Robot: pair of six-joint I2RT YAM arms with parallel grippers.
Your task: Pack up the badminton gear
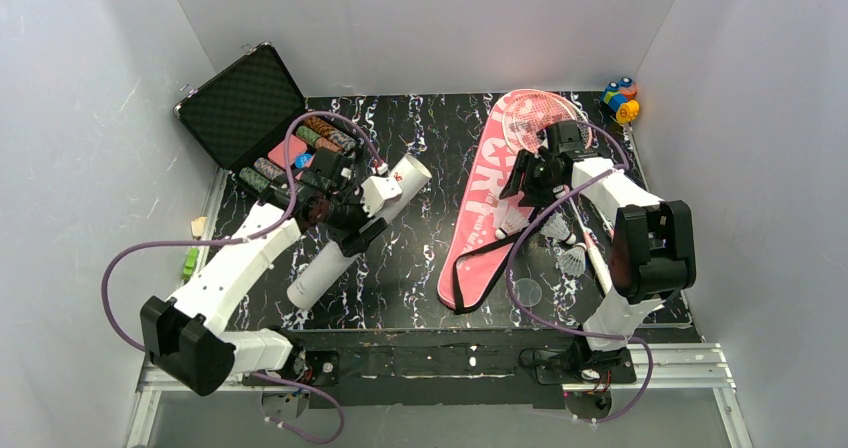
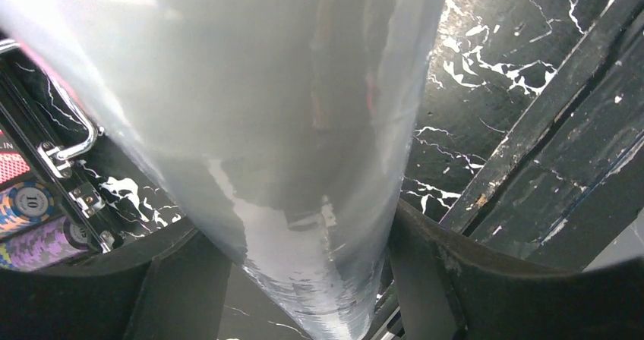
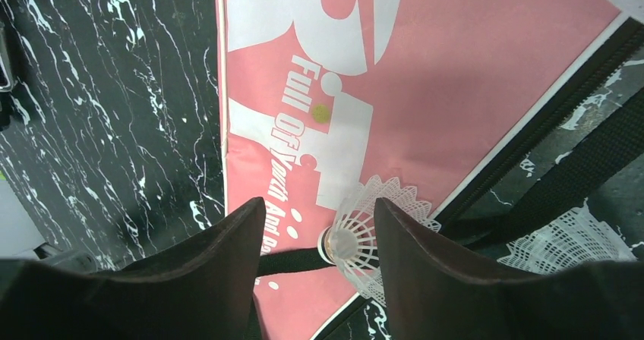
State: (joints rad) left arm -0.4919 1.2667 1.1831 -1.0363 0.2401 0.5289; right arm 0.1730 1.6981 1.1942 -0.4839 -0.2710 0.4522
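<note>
left tool (image 2: 304, 279): clamped on tube (image 2: 288, 127) | right tool (image 3: 315, 234): open, straddling shuttlecock (image 3: 357, 241) on cover (image 3: 425, 74) | tip: centre on its cork, close gently, spare feathers

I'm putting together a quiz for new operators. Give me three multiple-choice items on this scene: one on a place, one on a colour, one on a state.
1. Where on the table is the toy?
A. far right corner
B. near left corner
C. middle

2. What colour is the cover?
A. blue
B. pink
C. green

3. The chip case is:
A. shut
B. open
C. upside down

Answers:
1 A, it sits at the far edge beside the right wall.
2 B, it is pink with white lettering.
3 B, its lid stands back and the chips show.
</note>
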